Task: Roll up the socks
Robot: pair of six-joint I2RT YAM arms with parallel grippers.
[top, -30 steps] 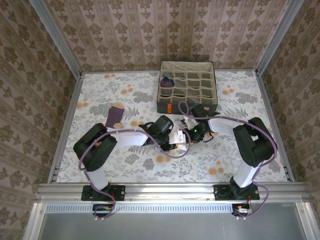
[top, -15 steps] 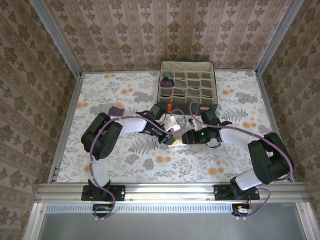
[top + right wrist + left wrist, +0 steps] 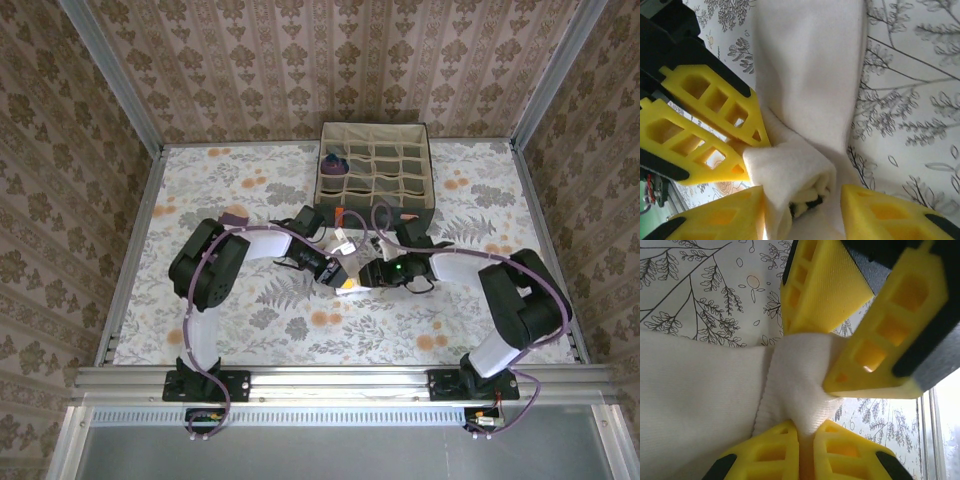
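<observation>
Both grippers meet on a white sock at the middle of the floral table [image 3: 200, 300].

The grey fabric box [image 3: 375, 126] with beige grid cells stands at the far edge, with a purple sock [image 3: 333, 163] in one of its left-hand cells. A second purple sock [image 3: 235, 217] lies flat on the cloth, touching the left arm's elbow. The white sock [image 3: 810, 60] lies just in front of the box, one end rolled into a tight bundle and the rest stretched out flat. The right gripper [image 3: 802, 192] has its yellow fingers narrow on either side of the rolled end, and fabric fills the gap between them. The left gripper [image 3: 805, 432] has its fingers pressed together on a pinched fold of the same sock, right beside the roll, so the two pairs of fingertips almost touch.
</observation>
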